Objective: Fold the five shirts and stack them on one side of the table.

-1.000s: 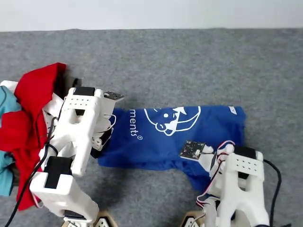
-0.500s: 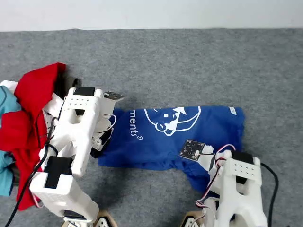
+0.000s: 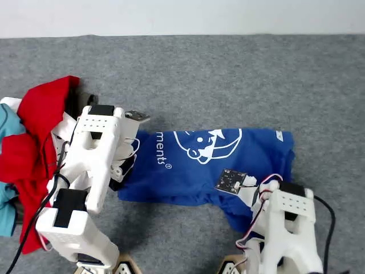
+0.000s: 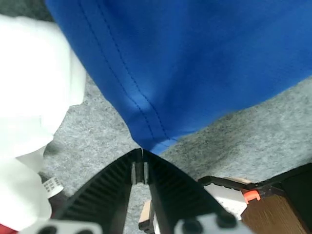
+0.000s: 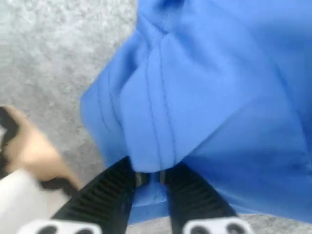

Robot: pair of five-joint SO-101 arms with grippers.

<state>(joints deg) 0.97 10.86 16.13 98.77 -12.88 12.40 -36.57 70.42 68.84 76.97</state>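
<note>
I see a blue shirt (image 3: 228, 162) lying on the table, in the middle and toward my side. It is spread out sideways with its white picture and white letters facing up. It lies mostly flat, but its near edge on the right is bunched up. My right gripper (image 5: 148, 178) pinches a fold of it there. My left gripper (image 4: 140, 168) is closed on its near left corner. A red shirt (image 3: 40, 114) is crumpled in a heap at the left edge. A teal shirt (image 3: 5, 128) peeks out from under it.
</note>
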